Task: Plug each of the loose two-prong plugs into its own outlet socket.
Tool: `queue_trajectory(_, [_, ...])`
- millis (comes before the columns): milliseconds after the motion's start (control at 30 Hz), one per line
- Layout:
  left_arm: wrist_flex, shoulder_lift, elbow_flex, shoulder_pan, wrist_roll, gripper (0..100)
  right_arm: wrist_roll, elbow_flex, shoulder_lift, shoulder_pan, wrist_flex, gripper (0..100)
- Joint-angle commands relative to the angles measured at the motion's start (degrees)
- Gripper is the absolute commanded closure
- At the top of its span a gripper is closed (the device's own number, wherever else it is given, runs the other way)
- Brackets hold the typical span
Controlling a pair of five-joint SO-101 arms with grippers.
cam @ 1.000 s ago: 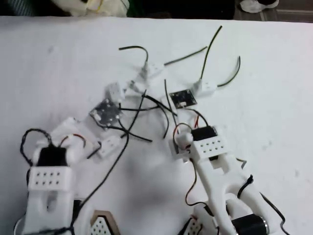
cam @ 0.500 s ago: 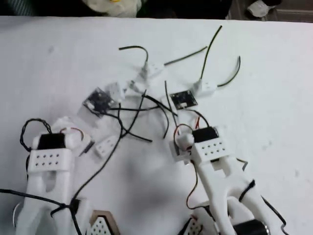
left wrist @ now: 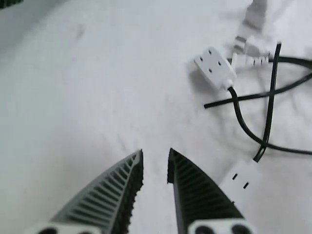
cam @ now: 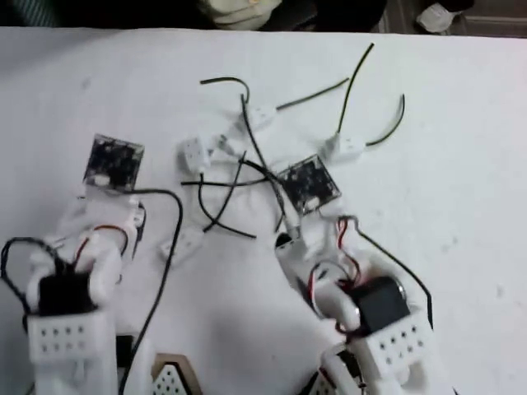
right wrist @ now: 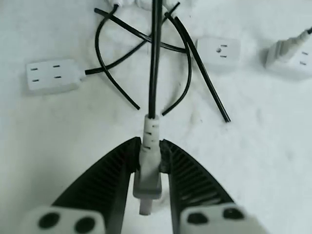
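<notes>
My right gripper (right wrist: 150,146) is shut on a grey-white two-prong plug (right wrist: 148,168), whose black cord (right wrist: 155,58) runs straight ahead over a tangle of cords. Beyond it lie a white double socket block (right wrist: 52,76) and a single socket (right wrist: 222,50). In the high view the right gripper (cam: 303,183) sits at the near edge of the tangle. My left gripper (left wrist: 155,156) hangs over bare table with a narrow gap between its fingers and nothing in it. A white socket block (left wrist: 214,68) and another socket (left wrist: 241,180) lie off to its side. The left gripper (cam: 111,160) stands left of the cluster.
More white plugs and sockets with short black cords lie at the table's middle (cam: 259,115) and far right (cam: 346,146). Another socket (cam: 185,243) rests between the two arms. The white table (cam: 461,206) spreads wide on both sides.
The left gripper has swung left and away from the cord cluster. The right arm has turned and drawn back, and its gripper now sits slightly nearer.
</notes>
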Motion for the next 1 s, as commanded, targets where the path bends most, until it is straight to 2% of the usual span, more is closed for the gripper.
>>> queue_trajectory(0, [0.2,-5.8,-2.1,-0.2,2.4,90,0.8,-2.5,-4.1,-3.6,0.0,98.1])
queue_trajectory(133, [0.3,-8.9,-1.9,2.1,4.8,90,0.4,-3.9,-6.4,-8.3,0.0,98.1])
queue_trajectory(400, [0.6,-14.6,0.7,13.5,9.6,90,0.4,-9.5,-8.1,-16.9,-0.1,98.1])
queue_trajectory(800, [2.3,-28.1,6.9,28.2,9.0,90,0.4,-6.4,-7.7,-23.0,-8.9,98.1])
queue_trajectory(967, [5.3,-29.4,6.9,33.5,4.9,90,0.4,-3.4,-7.7,-27.2,-10.8,98.1])
